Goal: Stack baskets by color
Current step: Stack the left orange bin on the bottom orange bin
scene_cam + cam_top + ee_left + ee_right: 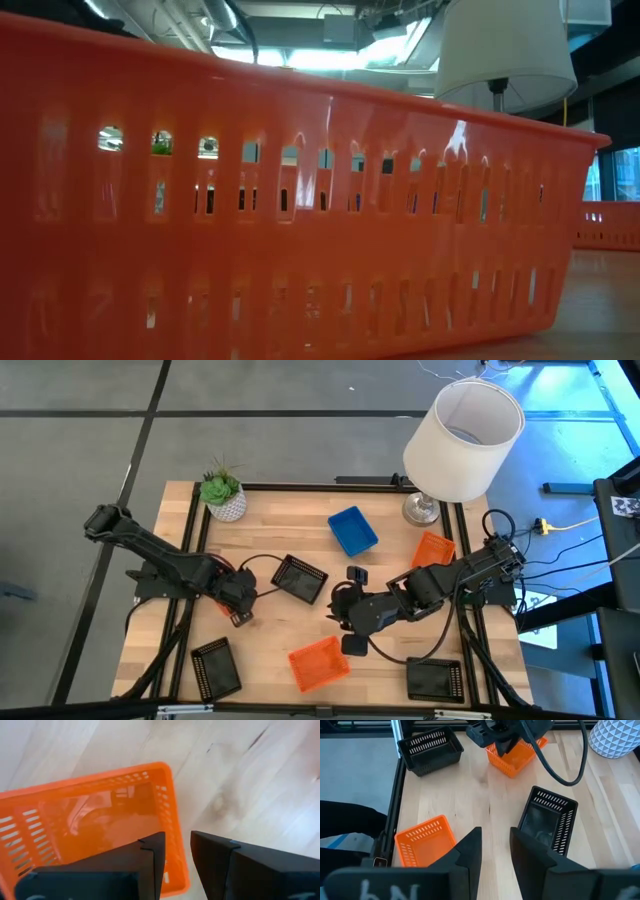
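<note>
My left gripper (240,610) (177,855) points down at an orange basket (90,825) (517,757) on the table's left half, its fingers open by a narrow gap. My right gripper (340,618) (495,850) hovers over mid-table, open by a narrow gap with nothing between its fingers. It slants down toward the left, between a black basket (300,578) (547,820) and a second orange basket (320,662) (425,845). A blue basket (352,530) and a third orange basket (433,548) stand farther back. My left gripper comes from above and is still above the orange basket's side wall (176,827) near a corner. One finger (150,855) is above the inside of the basket and the other (215,855) above the table outside. The outer finger does not touch the wall. Whether the inner one does I cannot tell.
Black baskets stand at the front left (215,667) and front right (435,680). A white plant pot (224,495) is at the far left corner and a lamp (462,440) at the far right. In the low view the front orange basket (300,200) blocks nearly everything.
</note>
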You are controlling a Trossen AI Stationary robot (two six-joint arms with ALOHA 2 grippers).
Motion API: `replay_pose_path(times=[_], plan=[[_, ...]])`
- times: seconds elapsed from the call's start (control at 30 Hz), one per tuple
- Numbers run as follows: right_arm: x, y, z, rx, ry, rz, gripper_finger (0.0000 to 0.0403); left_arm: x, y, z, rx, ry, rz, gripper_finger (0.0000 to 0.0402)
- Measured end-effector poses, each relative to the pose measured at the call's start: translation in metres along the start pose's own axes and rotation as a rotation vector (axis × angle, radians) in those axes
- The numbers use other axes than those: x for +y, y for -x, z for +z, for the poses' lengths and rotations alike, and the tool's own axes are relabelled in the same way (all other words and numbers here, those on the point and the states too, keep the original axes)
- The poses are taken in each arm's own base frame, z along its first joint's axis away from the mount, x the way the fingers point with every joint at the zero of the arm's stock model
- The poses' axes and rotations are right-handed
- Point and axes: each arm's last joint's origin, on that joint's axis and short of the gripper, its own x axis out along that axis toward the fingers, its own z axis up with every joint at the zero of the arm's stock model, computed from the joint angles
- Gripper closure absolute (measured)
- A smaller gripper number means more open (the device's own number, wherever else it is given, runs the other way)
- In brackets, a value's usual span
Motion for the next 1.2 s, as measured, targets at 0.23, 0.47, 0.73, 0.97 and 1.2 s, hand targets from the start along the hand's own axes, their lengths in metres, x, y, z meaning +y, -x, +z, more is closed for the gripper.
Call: replay_pose_path(times=[0.23,0.47,0.73,0.97,1.2], plan=[[0.0,0.0,0.0,0.002,0.003,0.0,0.0304,-0.007,-0.012,-0.003,0.028,-0.026,0.037,0.0318],[0.0,0.0,0.0,0.002,0.003,-0.001,0.0304,-0.01,-0.024,-0.004,0.035,-0.044,0.095,0.0318],[0.0,0.0,0.0,0.001,0.0,0.0,0.0304,-0.011,-0.026,-0.002,0.002,-0.046,0.117,0.0318],[0.0,0.0,0.0,0.001,0.001,-0.001,0.0304,-0.01,-0.026,-0.001,-0.041,-0.049,0.14,0.0318],[0.0,0.0,0.0,0.001,0.0,0.0,0.0304,-0.004,-0.035,-0.004,-0.054,-0.02,0.159,0.0318]])
